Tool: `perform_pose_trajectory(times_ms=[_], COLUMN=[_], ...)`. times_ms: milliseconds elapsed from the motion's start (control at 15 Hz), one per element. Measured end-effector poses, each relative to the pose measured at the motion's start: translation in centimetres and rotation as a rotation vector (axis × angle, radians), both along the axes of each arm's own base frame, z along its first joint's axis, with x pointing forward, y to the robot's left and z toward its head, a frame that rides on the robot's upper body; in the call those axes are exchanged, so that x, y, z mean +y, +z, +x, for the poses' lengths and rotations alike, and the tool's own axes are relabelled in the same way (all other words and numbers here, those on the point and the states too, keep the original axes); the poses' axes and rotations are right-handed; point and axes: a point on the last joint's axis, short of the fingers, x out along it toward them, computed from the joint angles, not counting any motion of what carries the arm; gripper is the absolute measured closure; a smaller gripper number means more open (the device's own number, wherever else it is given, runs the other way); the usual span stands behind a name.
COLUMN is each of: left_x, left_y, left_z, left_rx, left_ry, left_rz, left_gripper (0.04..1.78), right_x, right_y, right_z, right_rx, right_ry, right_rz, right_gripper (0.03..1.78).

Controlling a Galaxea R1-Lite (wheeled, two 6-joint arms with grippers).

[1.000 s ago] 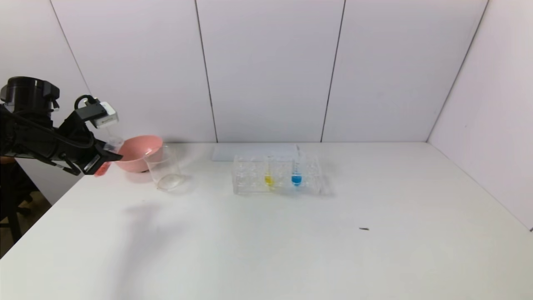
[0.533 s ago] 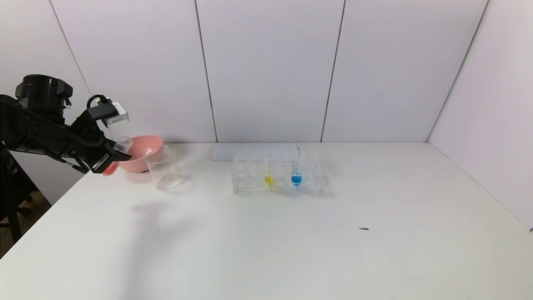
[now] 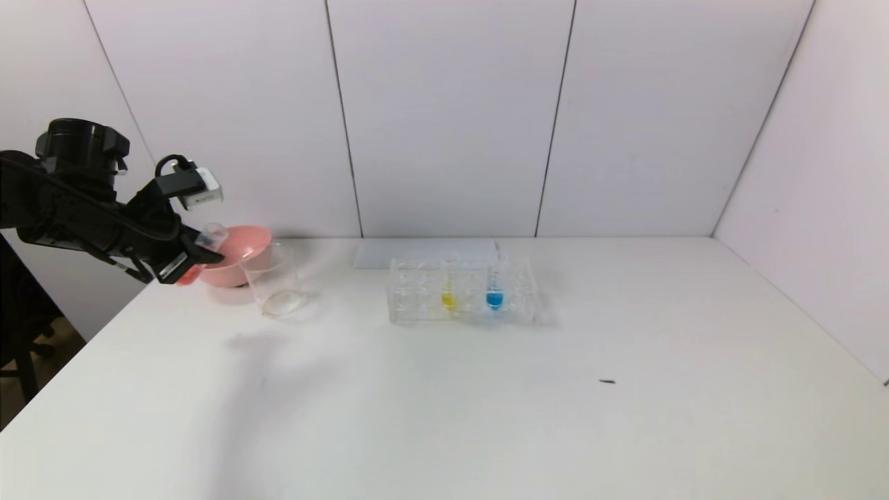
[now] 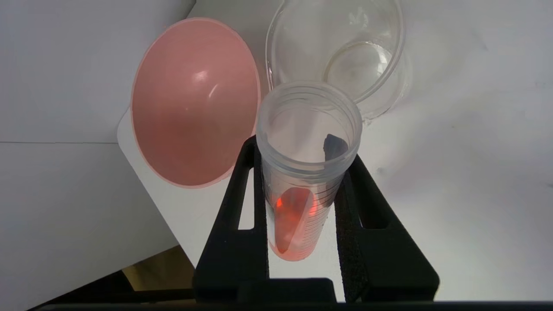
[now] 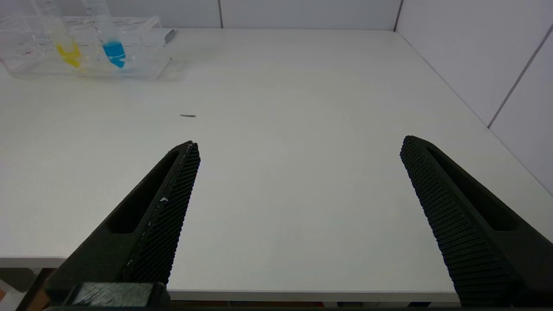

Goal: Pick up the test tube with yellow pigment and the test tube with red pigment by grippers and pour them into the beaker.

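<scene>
**Tilting the red tube toward the beaker**

Holding the red tube (image 4: 302, 172), the left gripper (image 3: 191, 258) is clamped on it at about 9 o'clock on the table, by the far-left corner region. In the wrist view both black fingers (image 4: 233, 224) press the tube's sides, the red liquid pooled low at the rounded end and the open mouth pointing ahead. Nothing has run out yet.

The arm has edged a little inward at the same height and now holds still, with the tube's mouth still just beside the pink bowl (image 3: 236, 253) and near the beaker (image 3: 274, 281). By my reading, the carry is nearly over and the pour comes next; the mouth must pass the bowl and get over the beaker's rim before tipping further, or the pigment lands in the wrong vessel.

The right gripper (image 5: 298, 172) hangs low near 5 o'clock, its jaws spread wide and empty.

Farther back, around 12 o'clock, the rack (image 3: 462, 292) stands with the yellow tube (image 3: 449, 295) upright in it, untouched, and a blue tube (image 3: 494, 292) just beside that. The yellow tube is the right arm's job, I judge, and has not begun.
</scene>
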Motion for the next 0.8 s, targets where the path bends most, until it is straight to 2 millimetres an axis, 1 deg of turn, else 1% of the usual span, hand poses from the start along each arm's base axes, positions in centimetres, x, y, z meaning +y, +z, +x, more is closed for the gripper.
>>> perform_pose_trajectory(times_ms=[800], left_x=[-0.63], left_y=[0.22], left_z=[0.95], left_rx=[0.052], left_ry=[-0.075], left_rz=[0.062], left_gripper=[1.36], right_x=[0.0], right_y=[-0.01], right_z=[0.0], right_rx=[0.0], right_ry=[0.0], right_rz=[0.0], right_gripper=[0.11])
